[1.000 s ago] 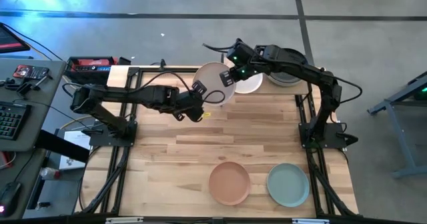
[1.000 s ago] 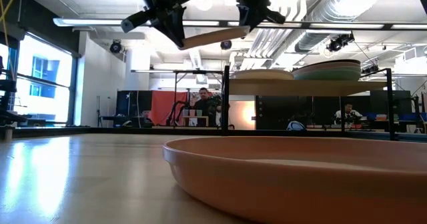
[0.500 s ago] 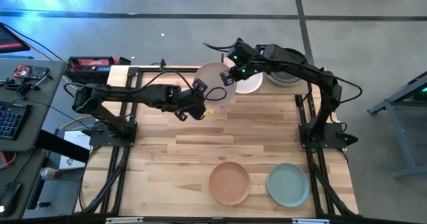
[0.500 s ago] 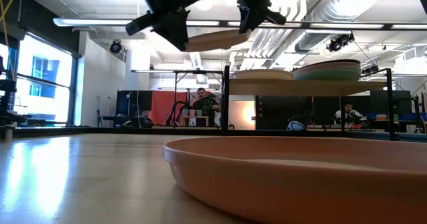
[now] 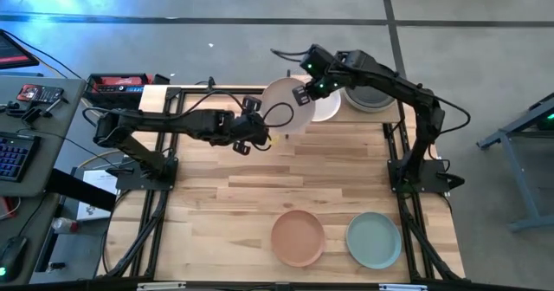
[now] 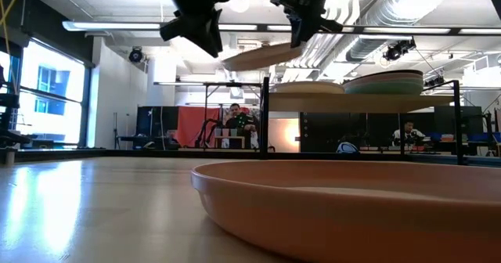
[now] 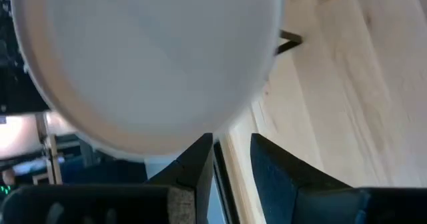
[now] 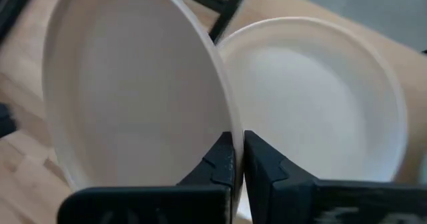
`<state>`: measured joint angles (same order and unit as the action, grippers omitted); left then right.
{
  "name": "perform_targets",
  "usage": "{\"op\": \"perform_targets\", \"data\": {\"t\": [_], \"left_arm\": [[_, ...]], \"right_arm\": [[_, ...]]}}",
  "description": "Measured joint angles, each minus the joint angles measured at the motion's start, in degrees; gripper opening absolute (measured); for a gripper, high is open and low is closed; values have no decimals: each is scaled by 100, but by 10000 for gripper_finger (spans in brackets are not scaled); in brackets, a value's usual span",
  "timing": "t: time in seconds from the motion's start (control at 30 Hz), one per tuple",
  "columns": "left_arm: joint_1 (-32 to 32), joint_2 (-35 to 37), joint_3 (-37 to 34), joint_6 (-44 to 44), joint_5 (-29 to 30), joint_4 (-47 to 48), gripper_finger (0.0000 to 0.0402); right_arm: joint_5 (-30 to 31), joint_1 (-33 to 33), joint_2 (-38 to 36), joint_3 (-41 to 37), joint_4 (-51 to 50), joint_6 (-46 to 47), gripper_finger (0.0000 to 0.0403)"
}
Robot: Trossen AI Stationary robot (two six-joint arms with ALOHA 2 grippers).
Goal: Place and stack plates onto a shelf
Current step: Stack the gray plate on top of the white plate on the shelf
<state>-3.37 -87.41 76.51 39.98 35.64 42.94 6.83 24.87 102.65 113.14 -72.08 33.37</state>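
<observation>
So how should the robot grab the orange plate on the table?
By its raised rim, pinched from above: the terracotta plate lies flat and is too wide to span. Take the side away from the teal plate. Right gripper holds a pale plate; left gripper is open.

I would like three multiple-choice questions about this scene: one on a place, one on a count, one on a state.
1. Where is the terracotta plate?
A. on the shelf
B. on the tabletop, beside the teal plate
C. in a gripper

2. How many plates lie on the tabletop?
A. two
B. four
C. none

3. What holds the pale plate in the air?
A. only the left gripper
B. nothing, it lies on the shelf
C. the right gripper, shut on its rim

Answers: 1 B, the high view shows them side by side at the near edge. 2 A, only those two lie there. 3 C, the right wrist view shows fingers pinching the rim; the left gripper's fingers stand apart from it.
</observation>
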Motion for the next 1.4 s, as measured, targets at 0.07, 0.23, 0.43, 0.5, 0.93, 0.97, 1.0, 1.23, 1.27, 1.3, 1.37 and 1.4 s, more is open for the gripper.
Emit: {"op": "perform_targets", "data": {"t": [0.07,0.23,0.43,0.5,0.93,0.97,1.0,1.23,1.27,1.3,1.37,1.4], "left_arm": [[-1,5,0,-131,5,36,90],[2,26,0,-358,2,26,90],[-44,26,0,-936,0,31,90],[-96,26,0,-1126,0,43,90],[-512,26,0,-1494,-344,41,90],[-547,26,0,-1494,-358,35,90],[-577,23,0,-1494,-358,29,90],[-774,23,0,-1612,-358,4,90],[-800,23,0,-1680,-358,4,90],[-822,23,0,-1746,-358,4,90],[-860,23,0,-1877,-357,3,90],[-873,23,0,-1928,-358,4,90]], "right_arm": [[-38,167,0,0,-30,-137,0],[-414,707,0,0,-19,-657,0],[-1152,1532,0,0,-19,-1412,0],[-1492,1821,0,0,-19,-1735,0],[-2809,3119,2,-413,-195,-3091,0],[-2808,3130,2,-489,-185,-3094,0],[-2808,3135,2,-554,-185,-3105,0],[-2631,2994,2,-886,-112,-3191,0],[-2632,2957,0,-935,-87,-3188,0],[-2625,2919,0,-999,-43,-3188,0],[-2609,2841,2,-1100,24,-3183,0],[-2597,2811,2,-1117,56,-3176,0]]}}
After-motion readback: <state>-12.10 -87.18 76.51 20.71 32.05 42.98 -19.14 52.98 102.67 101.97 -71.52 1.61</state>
